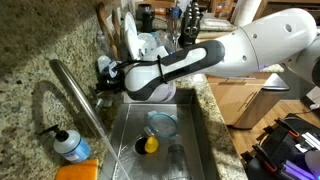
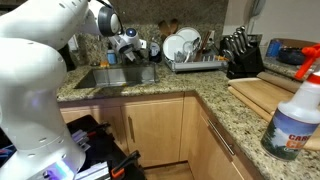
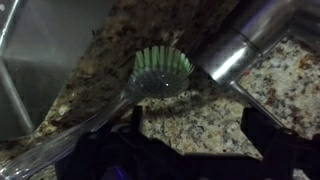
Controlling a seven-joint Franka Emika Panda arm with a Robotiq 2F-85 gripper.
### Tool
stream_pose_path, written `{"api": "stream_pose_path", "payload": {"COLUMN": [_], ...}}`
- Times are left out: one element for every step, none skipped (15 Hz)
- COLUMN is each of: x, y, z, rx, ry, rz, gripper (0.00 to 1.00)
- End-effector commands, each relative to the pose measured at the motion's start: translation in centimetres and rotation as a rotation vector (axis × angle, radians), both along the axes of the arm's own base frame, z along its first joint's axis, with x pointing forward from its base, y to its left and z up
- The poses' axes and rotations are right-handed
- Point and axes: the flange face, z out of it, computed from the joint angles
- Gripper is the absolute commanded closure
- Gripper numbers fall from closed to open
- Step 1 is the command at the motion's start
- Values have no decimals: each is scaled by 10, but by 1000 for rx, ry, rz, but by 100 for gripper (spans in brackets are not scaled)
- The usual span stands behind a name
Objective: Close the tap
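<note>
The tap (image 1: 82, 98) is a long slim arched spout of brushed silver metal that rises from the granite counter left of the sink and reaches over the basin. In the wrist view a silver metal cylinder of the tap (image 3: 245, 40) lies at the upper right. My gripper (image 1: 106, 76) hovers behind the tap near the counter's back edge. It also shows in an exterior view (image 2: 121, 44). In the wrist view its two dark fingers (image 3: 195, 130) stand wide apart over bare granite, empty. I cannot tell whether water is running.
A blue-and-white soap bottle (image 1: 70, 146) and an orange sponge (image 1: 80, 171) sit by the tap. The sink (image 1: 200, 140) holds a bowl (image 1: 162, 124), a yellow item and a glass. A green dish brush (image 3: 163, 68) lies ahead of the fingers. A dish rack (image 2: 208, 63) stands behind.
</note>
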Motion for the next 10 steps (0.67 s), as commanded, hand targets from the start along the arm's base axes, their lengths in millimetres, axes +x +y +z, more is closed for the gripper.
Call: {"api": "stream_pose_path", "payload": {"x": [-7, -6, -6, -7, -7, -7, 1, 1, 1, 1], "y": [-11, -16, -19, -20, -21, -24, -16, -18, -18, -18], "z": [-5, -7, -10, -11, -10, -10, -17, -17, -18, -18], "rx": [-12, -6, -5, 1, 12, 12, 15, 17, 18, 18], "ry": [74, 86, 101, 107, 113, 118, 94, 99, 100, 101], "rz": [142, 169, 187, 199, 212, 195, 168, 167, 167, 167], "gripper": [0, 0, 0, 0, 0, 0, 0, 0, 0, 0]}}
